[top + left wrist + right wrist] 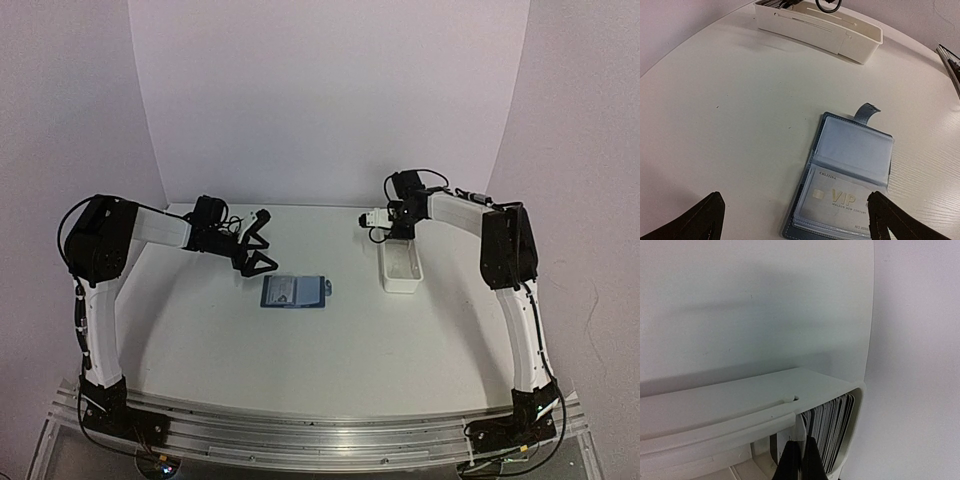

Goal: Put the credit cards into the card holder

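The dark-blue card holder lies open on the table, its snap tab pointing right. In the left wrist view a VIP credit card sits in a clear sleeve of the card holder. My left gripper hovers open just off the holder's far left corner, nothing between its fingers. My right gripper reaches down into the far end of the white tray. It is shut on the top edge of one white credit card, beside several upright credit cards.
The long white tray stands right of the holder, lengthwise towards the back wall. White walls close off the back and sides. The right arm's cables hang over the tray's far end.
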